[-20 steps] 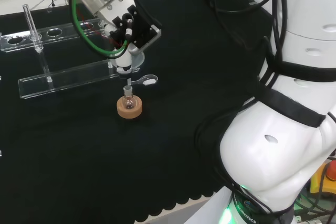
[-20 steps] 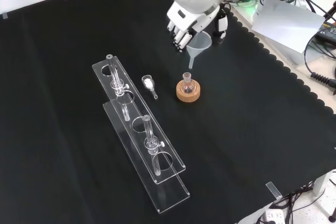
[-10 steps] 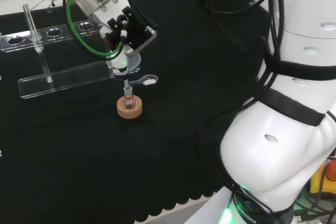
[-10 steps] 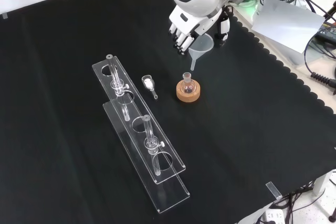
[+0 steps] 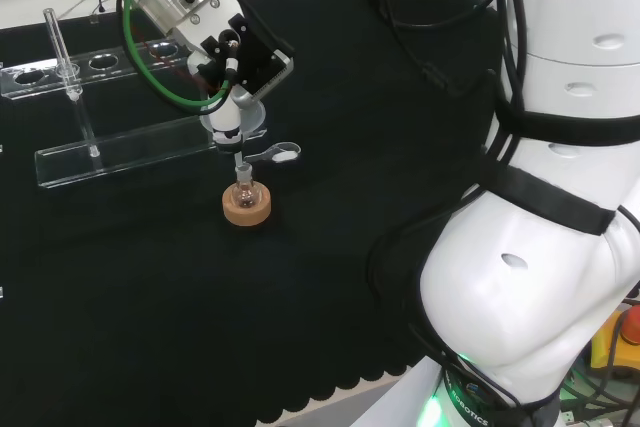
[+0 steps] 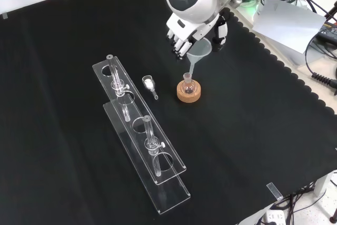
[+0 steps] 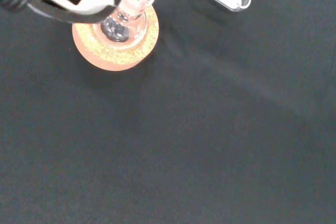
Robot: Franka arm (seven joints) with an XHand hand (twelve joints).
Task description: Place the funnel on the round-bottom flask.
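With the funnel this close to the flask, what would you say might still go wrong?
1. The funnel hangs tilted in the hand, its stem tip at the narrow neck of the round-bottom flask; it may catch the rim instead of entering.
2. The flask merely sits on the cork ring; a sideways nudge could tip it.
3. The small scoop lies close by and could be knocked.

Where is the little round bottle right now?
In the front view the round-bottom flask sits on its cork ring, right of the small scoop, just under the funnel.
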